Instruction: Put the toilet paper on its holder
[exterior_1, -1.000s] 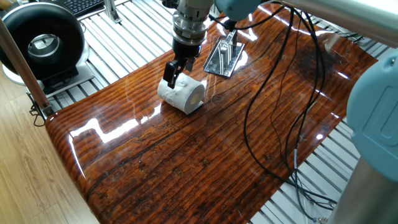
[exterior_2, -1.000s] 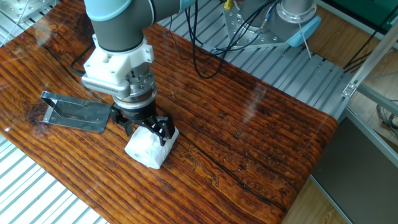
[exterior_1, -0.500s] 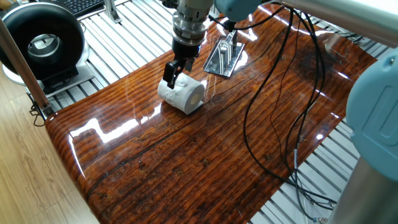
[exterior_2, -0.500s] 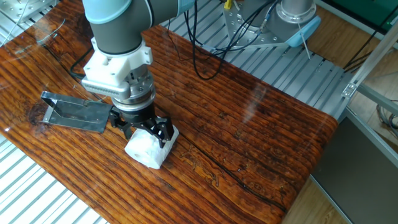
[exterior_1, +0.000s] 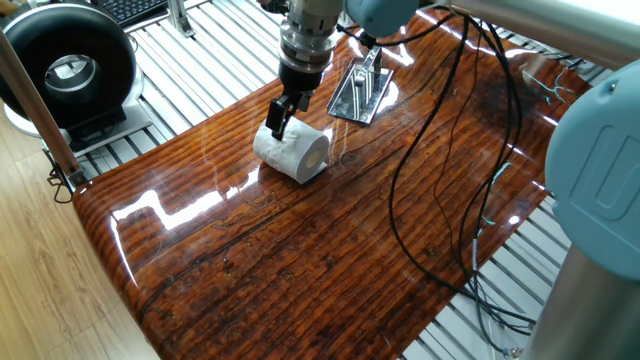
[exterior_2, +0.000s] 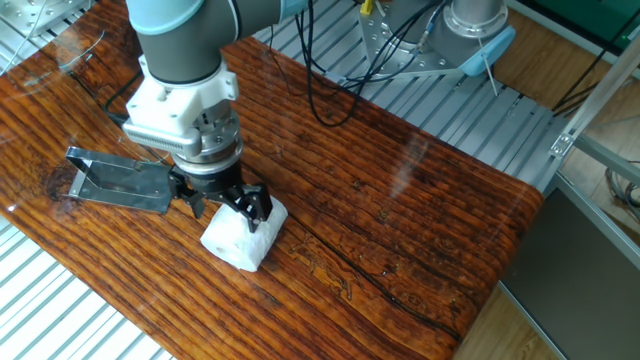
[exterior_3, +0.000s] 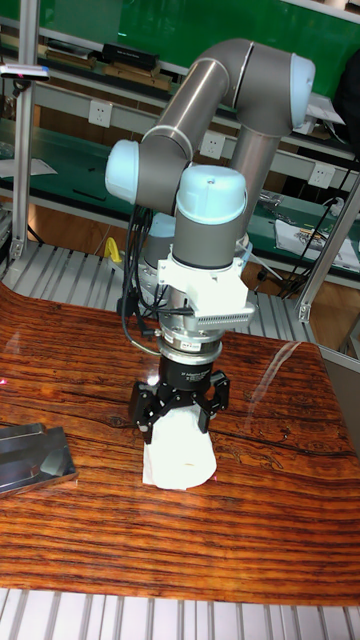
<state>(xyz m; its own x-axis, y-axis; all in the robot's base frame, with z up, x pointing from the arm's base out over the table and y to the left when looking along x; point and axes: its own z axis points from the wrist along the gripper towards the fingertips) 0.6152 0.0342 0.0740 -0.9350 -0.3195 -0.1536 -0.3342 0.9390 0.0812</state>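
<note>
The toilet paper (exterior_1: 293, 153) lies on its side on the counter (exterior_1: 330, 250), upper-centre of frame, the holder (exterior_1: 361, 90) just beyond. The end effector (exterior_2: 222, 203), fingers spread, hovers over its top without gripping. Light and squashy; pinch gently across the roll.

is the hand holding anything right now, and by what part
No, it holds nothing. The hand is just above the roll, which lies on its side on the table, fingers spread. No firm clamp shows.
</note>
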